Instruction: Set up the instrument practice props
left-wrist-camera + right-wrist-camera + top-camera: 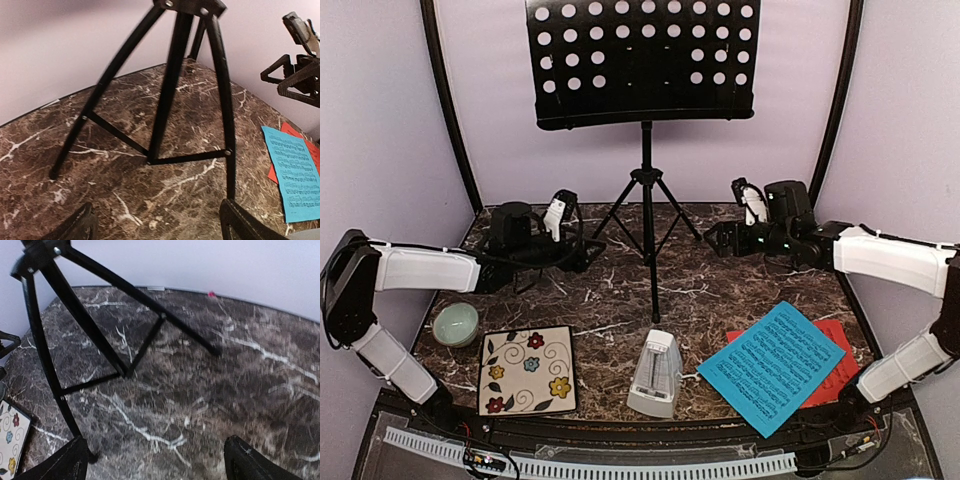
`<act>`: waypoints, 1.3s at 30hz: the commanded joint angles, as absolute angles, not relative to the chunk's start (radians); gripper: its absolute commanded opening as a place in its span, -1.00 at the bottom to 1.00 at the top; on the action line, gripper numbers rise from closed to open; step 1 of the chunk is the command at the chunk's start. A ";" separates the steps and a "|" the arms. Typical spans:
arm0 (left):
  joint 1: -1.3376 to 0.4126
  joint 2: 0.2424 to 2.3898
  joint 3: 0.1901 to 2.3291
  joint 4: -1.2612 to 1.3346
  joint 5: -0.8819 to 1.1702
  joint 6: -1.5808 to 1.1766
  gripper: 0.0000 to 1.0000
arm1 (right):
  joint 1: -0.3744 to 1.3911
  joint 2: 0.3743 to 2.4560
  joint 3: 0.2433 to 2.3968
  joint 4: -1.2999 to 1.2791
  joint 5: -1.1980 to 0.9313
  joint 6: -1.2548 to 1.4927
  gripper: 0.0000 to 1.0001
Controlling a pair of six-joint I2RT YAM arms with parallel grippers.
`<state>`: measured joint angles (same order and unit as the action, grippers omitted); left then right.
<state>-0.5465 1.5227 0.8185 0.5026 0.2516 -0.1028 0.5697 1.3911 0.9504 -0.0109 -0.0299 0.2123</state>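
The black music stand [645, 60] stands at the back centre on its tripod [647, 200], its perforated desk bare. A blue music sheet [772, 365] lies on a red music sheet [835, 360] at the front right. The white metronome [655, 375] stands at the front centre. My left gripper [582, 250] sits left of the tripod and my right gripper [720, 240] right of it, both open and empty. The left wrist view shows the tripod legs [170, 90] ahead of the open gripper [157, 230]. In the right wrist view the legs [85, 325] are left of the open gripper [155, 467].
A pale green bowl [455, 323] and a flower-patterned tile [528, 370] sit at the front left on the marble table [720, 300]. Lilac walls close in the back and both sides.
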 commanded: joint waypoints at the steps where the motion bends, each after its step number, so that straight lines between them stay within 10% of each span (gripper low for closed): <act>1: -0.607 1.468 0.801 0.448 0.302 -0.112 0.71 | 0.574 1.322 0.971 -0.350 0.066 0.500 0.93; 14: -0.676 1.457 0.789 0.503 0.269 -0.129 0.66 | 0.504 1.421 0.801 -0.568 0.281 0.939 1.00; 39: -0.729 1.546 0.816 0.528 0.320 -0.159 0.62 | 0.486 1.810 1.135 -0.062 -0.154 0.582 0.94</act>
